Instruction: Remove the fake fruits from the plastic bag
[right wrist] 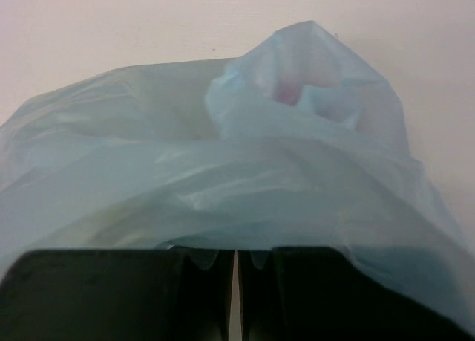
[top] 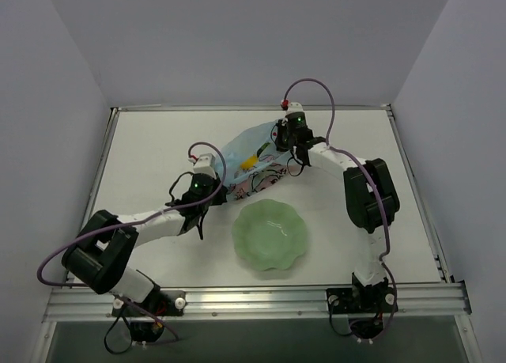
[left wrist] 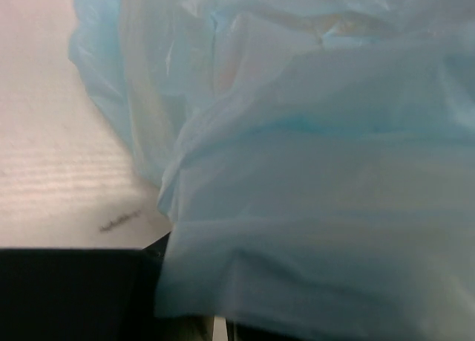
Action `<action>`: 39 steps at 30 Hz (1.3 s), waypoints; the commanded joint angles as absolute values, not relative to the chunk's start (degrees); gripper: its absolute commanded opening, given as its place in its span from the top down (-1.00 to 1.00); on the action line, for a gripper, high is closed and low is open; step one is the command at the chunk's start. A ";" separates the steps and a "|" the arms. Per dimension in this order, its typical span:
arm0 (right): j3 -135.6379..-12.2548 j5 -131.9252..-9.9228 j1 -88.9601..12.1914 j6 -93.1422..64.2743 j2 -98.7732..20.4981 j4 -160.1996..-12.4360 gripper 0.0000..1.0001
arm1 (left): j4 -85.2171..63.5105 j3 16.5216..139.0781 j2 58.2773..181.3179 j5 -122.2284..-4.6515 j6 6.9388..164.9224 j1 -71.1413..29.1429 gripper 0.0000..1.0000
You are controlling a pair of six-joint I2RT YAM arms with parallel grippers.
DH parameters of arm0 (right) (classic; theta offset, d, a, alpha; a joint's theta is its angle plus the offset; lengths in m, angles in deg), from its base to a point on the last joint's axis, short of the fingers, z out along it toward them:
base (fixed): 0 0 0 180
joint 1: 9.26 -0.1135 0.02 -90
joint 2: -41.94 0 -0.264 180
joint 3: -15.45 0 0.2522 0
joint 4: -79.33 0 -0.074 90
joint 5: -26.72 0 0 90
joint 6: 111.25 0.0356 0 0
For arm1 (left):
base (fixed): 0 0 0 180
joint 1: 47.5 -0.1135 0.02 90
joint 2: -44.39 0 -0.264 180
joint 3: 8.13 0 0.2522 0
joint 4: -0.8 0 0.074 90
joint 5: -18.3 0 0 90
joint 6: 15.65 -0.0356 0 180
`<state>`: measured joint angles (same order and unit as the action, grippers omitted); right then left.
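The light-blue plastic bag [top: 251, 164] lies on the white table between my two grippers, its white printed panel facing up. A yellow fake fruit [top: 250, 162] shows at its middle. My left gripper [top: 212, 190] is shut on the bag's near-left edge; the bag [left wrist: 312, 177] fills the right part of the left wrist view and leaves the left jaw uncovered. My right gripper [top: 286, 145] is shut on the bag's far-right edge; in the right wrist view the jaws stand nearly closed with the plastic [right wrist: 223, 177] pinched between them.
A pale green scalloped bowl [top: 269, 235] sits on the table just in front of the bag, between the two arms. The table's raised metal rim [top: 253, 108] runs along the back and sides.
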<state>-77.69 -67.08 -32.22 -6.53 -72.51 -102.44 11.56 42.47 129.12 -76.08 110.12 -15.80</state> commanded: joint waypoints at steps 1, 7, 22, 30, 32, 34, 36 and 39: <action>-83.81 -64.08 -32.55 -9.55 -75.30 -99.84 1.00 | 14.64 39.48 125.43 -77.67 113.81 -12.61 0.95; -86.73 -63.46 -33.07 -10.88 -76.54 -96.49 1.00 | 5.52 39.81 117.01 -75.83 112.85 -11.73 -0.13; -81.63 -63.72 -33.78 -8.59 -71.35 -97.02 1.00 | -24.82 65.45 107.65 -83.57 103.63 9.10 0.76; -77.95 -65.82 -33.78 -6.93 -67.84 -98.33 1.00 | -22.63 78.66 129.10 -81.37 97.31 2.61 0.94; -75.76 -66.62 -33.69 -6.57 -66.96 -99.91 1.00 | -23.41 82.51 134.02 -80.93 95.80 0.24 0.94; -74.52 -66.71 -33.78 -6.04 -65.90 -100.71 1.00 | -24.55 85.07 138.84 -81.10 93.87 -3.02 0.94; -72.67 -66.54 -33.78 -5.69 -64.68 -101.24 1.00 | -24.65 87.88 141.50 -81.98 92.90 -5.73 0.94; -69.26 -66.45 -33.78 -5.26 -62.48 -102.64 1.00 | -22.37 88.51 144.58 -83.47 93.16 -8.90 0.94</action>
